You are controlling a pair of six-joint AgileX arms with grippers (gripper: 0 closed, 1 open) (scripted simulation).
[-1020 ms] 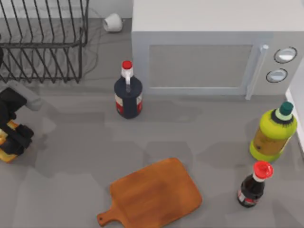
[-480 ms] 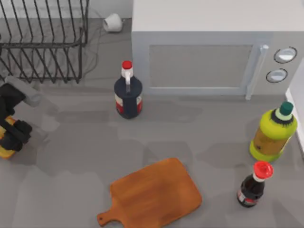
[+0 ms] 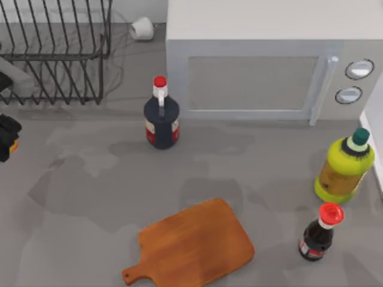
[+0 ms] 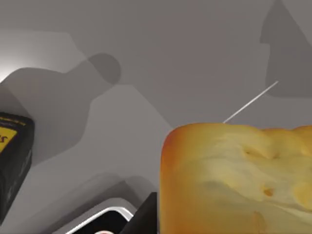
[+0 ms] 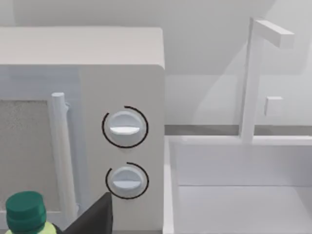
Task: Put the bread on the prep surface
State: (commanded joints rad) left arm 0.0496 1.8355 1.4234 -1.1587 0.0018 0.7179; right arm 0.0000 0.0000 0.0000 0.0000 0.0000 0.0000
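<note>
So at the far left edge of the bench (image 3: pixel 90 197), the left gripper (image 3: pixel 5 139) is poking in just below the wire dish rack (image 3: pixel 57 54), with a sliver of orange showing against it. The left wrist view is where it's getting clearer: the bread (image 4: pixel 234 180) is sitting right up close to the camera, pale yellow crumb with golden crust, hanging above the grey bench with its shadow falling below it. A dark bit of gripper is sitting against the bread's lower edge, so it looks like the gripper is closed on the loaf and carrying it, though I can't see the fingers themselves well.

Moving right, a small white cup (image 3: pixel 142 28) is lying on its side at the back beside the rack. A dark bottle (image 3: pixel 161 116) with a red cap is standing upright just in front of the microwave's left corner. Nearer the front edge, the board (image 3: pixel 194 242) is lying flat and bare, handle pointing toward the front left, well apart from the bread.

The microwave (image 3: pixel 263 66) is taking up the back right, two round knobs on its right side. Over on the right, a yellow-green bottle (image 3: pixel 344 167) with a green cap is standing near the edge, and a small dark bottle (image 3: pixel 318 233) with a red cap is standing just in front of it.

The right wrist view is looking at the microwave's knobs, the green cap and a white sink with a faucet (image 5: pixel 258 73); a dark bit of the right gripper (image 5: pixel 95 217) is showing, and I can't tell how it's set.
</note>
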